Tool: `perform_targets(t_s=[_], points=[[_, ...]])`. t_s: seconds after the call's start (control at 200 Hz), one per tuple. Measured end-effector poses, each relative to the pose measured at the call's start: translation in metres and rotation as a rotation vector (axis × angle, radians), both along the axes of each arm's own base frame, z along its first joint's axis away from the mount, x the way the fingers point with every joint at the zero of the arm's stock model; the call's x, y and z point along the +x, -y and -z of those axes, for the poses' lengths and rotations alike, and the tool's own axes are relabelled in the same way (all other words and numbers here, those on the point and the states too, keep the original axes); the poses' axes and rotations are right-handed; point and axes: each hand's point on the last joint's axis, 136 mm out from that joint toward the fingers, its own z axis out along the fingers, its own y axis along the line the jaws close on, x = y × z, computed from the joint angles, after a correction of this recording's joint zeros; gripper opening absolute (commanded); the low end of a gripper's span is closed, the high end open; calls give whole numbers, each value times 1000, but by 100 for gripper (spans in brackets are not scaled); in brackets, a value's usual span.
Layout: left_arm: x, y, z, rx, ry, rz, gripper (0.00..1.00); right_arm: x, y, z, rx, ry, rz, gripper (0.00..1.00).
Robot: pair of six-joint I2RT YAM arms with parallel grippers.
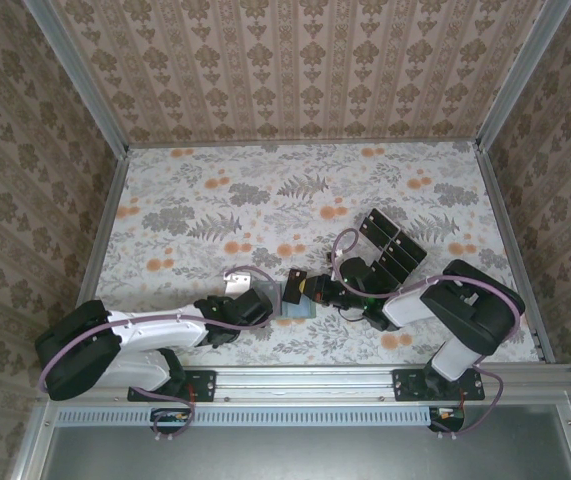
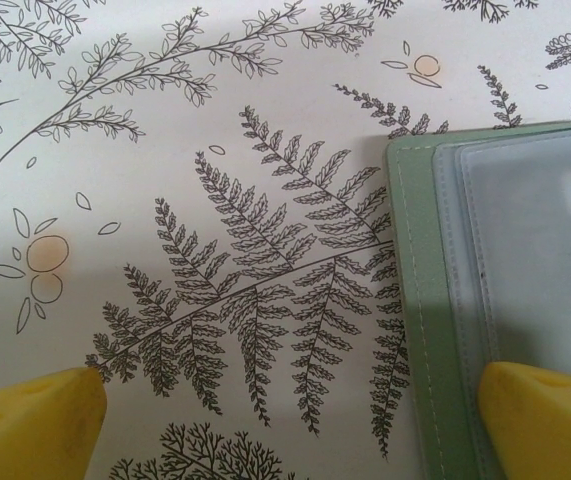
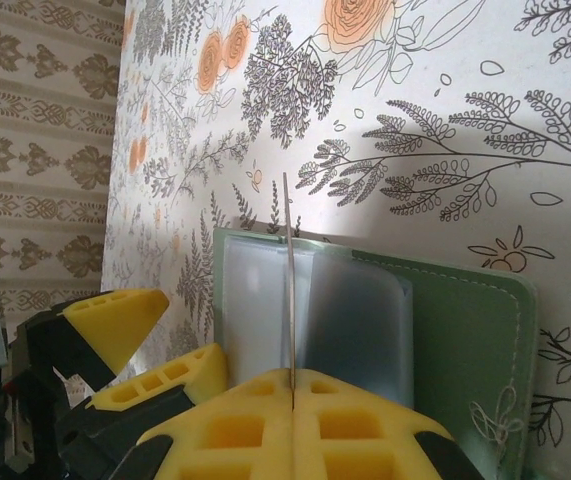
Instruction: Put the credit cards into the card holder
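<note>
Over the open card holder, right hand clamped a credit card edge-on for insertion; left hand, spread, apparently pinned it.

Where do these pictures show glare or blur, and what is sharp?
Left wrist view: the fern print on the table is sharp, the left gripper's yellow fingertips are blurred, and the card holder's clear sleeve shows pale glare. Right wrist view: the right gripper is soft close to the lens; the credit card it pinches, edge-on, reads as a thin line.
</note>
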Motion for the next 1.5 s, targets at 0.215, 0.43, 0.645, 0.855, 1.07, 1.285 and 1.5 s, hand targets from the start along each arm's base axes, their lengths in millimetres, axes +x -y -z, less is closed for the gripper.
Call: perform_targets(t_s=[0.215,0.43,0.645,0.855,1.07,1.285,1.5], points=[[0,0,0,-2,-1,-5,100,1,-3,0,16,-3,3,0],[-1,-1,1,1,2,-3,100,0,-4,-2,22,2,1,0],[-1,-1,1,2,3,-4,100,-5,0,-2,16,5,5,0],[-1,-1,1,2,3,-4,100,-9,1,-5,20,10,2,0],[-1,-1,1,0,3,-6,100,-13,-2,-5,20,9,-13,0],[-1,-1,1,0,3,-6,100,-16,-4,-5,20,9,-21,0],[-1,-1,1,0,3,-6,100,-16,-4,-2,15,3,-20,0]])
